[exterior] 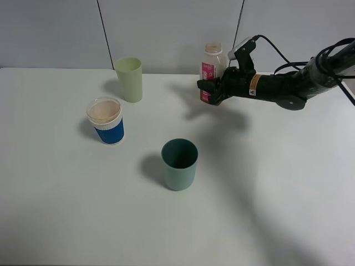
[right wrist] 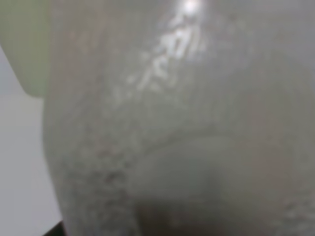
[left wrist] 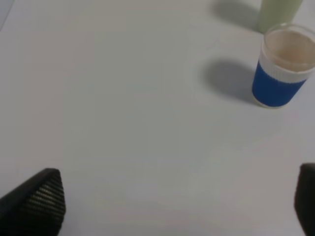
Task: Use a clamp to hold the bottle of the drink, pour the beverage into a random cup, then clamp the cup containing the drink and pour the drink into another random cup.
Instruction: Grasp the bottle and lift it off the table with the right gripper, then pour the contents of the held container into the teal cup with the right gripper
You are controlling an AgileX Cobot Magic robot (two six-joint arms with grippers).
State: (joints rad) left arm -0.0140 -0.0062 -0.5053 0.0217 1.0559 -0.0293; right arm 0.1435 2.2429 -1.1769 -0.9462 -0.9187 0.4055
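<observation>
While our right gripper (exterior: 209, 88) is squeezing the upright bottle (exterior: 212, 58) at the back of the table (exterior: 55, 210), we are starting the first pour. Next, we are thinking, it needs carrying over the teal cup (exterior: 179, 163) and tipping slowly. Our left gripper (left wrist: 174, 201) is hanging wide open, empty.

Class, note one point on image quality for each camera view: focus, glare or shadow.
Exterior high: sharp, with soft shadows left of the teal cup and blue cup. Left wrist: evenly lit, slightly soft. Right wrist: the bottle fills the frame, badly out of focus, with a glare spot.
</observation>
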